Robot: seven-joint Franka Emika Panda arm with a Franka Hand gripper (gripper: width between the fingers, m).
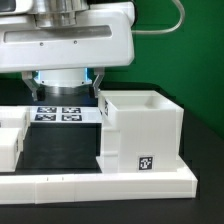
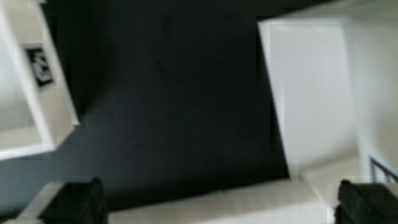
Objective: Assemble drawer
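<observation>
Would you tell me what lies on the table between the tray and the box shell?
Nothing: in the exterior view the table between the tray and the box shell is bare black, and the wrist view shows the same gap empty.

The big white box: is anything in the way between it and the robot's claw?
Nothing visible. The open gripper hangs close beside the box shell, and the wrist view shows only bare black table between them.

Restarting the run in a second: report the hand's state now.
Hand: open wide, holding nothing.
</observation>
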